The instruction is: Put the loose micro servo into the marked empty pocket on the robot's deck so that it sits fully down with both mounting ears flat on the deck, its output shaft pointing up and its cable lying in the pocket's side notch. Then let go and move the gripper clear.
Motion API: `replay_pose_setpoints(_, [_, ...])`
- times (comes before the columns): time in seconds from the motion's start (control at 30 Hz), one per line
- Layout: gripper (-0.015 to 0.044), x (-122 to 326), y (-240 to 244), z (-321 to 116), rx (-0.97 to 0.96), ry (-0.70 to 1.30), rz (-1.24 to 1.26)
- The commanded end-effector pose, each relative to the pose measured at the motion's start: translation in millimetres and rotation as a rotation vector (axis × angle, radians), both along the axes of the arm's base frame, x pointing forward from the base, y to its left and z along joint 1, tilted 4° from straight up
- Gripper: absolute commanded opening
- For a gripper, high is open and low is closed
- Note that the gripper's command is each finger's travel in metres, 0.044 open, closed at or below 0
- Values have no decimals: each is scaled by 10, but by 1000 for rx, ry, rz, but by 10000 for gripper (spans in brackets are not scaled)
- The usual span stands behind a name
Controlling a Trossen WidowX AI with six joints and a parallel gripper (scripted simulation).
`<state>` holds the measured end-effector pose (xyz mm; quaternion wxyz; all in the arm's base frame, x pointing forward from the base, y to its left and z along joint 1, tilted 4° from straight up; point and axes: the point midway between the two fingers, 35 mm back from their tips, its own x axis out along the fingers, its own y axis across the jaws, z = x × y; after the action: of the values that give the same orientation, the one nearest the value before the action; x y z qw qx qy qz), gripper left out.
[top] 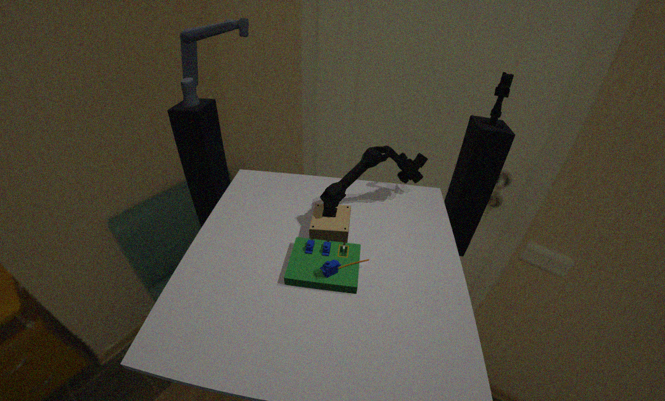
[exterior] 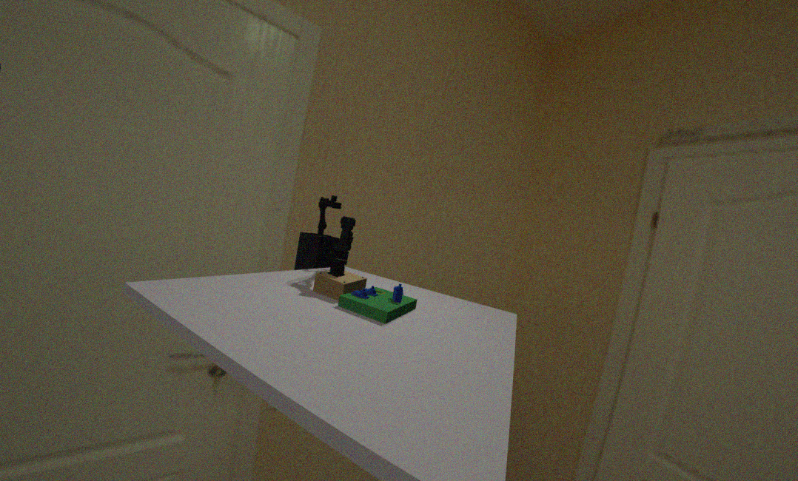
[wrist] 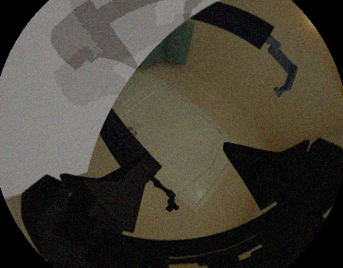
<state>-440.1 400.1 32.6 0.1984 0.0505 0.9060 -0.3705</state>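
The loose blue micro servo (top: 329,268) (exterior: 397,294) is on the green deck (top: 300,272) (exterior: 366,308), toward its front edge. Its orange cable (top: 355,263) sticks out to the right in the top view. Which way its shaft points is too small to tell. The pocket's yellow outline (top: 343,256) is at the deck's back right, and no servo sits inside it. My gripper (top: 416,169) (wrist: 188,150) is open and empty, high above the table's back right part, far from servo and deck.
Two blue servos (top: 309,246) (top: 326,248) sit in the deck left of the pocket. The arm's wooden base block (top: 329,234) (exterior: 330,288) stands directly behind the deck. Black pedestals (top: 198,149) (top: 482,164) with other arms stand beyond the table (top: 295,333) (exterior: 390,364).
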Motion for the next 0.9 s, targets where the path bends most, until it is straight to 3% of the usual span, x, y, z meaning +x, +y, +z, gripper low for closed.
replay_pose_setpoints(0.0, [440,179,135,-1,-67,-24,-78])
replay_pose_setpoints(0.87, [440,1664,1011,129,-613,-68,-704])
